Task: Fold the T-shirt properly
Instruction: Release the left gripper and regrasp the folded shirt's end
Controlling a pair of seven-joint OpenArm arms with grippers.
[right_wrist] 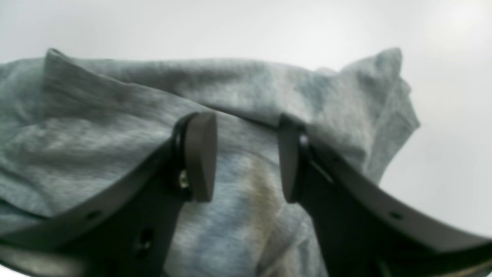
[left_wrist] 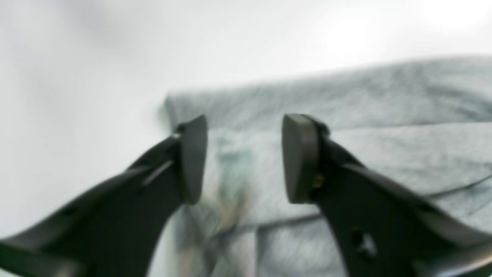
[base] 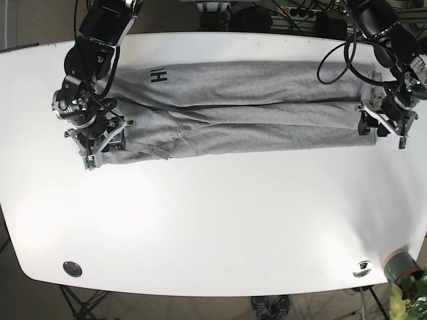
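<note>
Lying lengthwise across the far half of the white worktop (base: 213, 227), the grey T-shirt (base: 253, 113) forms a long narrow band, with both long sides already turned in toward the middle; the overlapping seams run along its length in the base view. This places the task at roughly its midpoint: the lengthwise folds appear done, while the crosswise fold that brings one end of the band over the other is not yet done. The left gripper (left_wrist: 244, 157) is positioned over one end of the band, its fingers (left_wrist: 192, 157) spread apart with only cloth visible between them and nothing clamped. The right gripper (right_wrist: 246, 156) is positioned over the opposite end, where the cloth is bunched and a corner stands up; its fingers (right_wrist: 201, 156) are likewise parted and hold nothing. The likely next step is for the left gripper to close on the cloth at its end, though the rumpled end may require smoothing first.
</note>
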